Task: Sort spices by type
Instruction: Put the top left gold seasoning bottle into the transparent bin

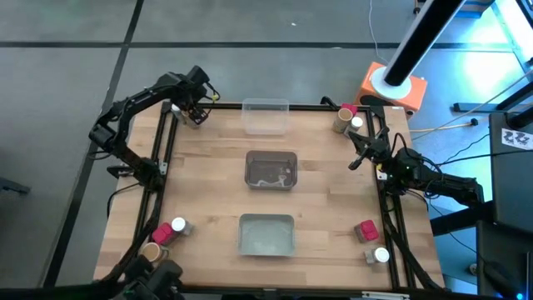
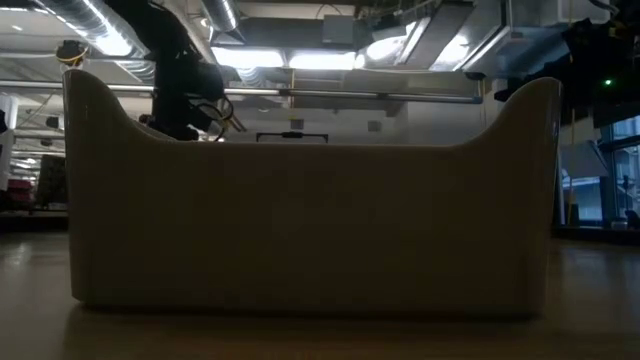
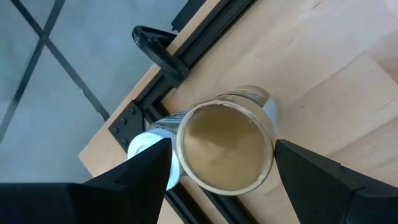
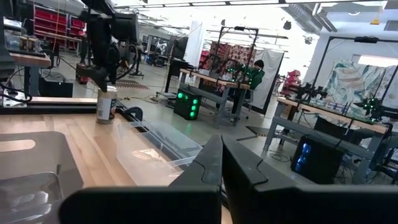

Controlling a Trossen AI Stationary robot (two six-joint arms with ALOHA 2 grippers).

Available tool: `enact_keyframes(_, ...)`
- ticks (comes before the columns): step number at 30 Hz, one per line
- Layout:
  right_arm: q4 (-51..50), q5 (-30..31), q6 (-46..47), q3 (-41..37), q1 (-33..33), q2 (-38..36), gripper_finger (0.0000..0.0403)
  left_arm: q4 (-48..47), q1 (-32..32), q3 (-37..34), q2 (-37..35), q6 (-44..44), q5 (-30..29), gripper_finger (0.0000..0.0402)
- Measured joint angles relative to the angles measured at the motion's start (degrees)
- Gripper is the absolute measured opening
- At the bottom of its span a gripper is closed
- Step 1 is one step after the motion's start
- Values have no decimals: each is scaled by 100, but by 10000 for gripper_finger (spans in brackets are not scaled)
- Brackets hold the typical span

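My left fingers (image 3: 214, 180) stand spread wide, one on each side of a tan-topped brown can (image 3: 225, 145) that stands upright at the far left corner of the surface (image 1: 208, 175). Its long axis runs straight up toward my wrist, so I look down on its round top, and it sits squarely in the gap between my fingers, neither of which I can see pressing its wall yet. A white-lidded jar (image 3: 149, 149) stands right against the can on the corner side, just by one finger, and I judge that is the thing to mind: closing should take the can alone.

My right fingers (image 4: 221, 180) are shut on nothing, waiting near the right edge, well apart from this corner, so the left arm is plainly the nearer one.

The other spices stand in small clusters at the other three corners.
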Motion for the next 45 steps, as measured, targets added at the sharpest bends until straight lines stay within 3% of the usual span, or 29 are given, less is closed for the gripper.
enact_keyframes(7,2,0,0,0,1,0,7,88,175,-37,2,21,193,269)
enact_keyframes(28,-149,0,-2,0,0,-1,7,323,108,-15,522,113,42,269)
enact_keyframes(45,-136,0,-4,0,0,1,7,-200,-877,-13,118,-438,489,269)
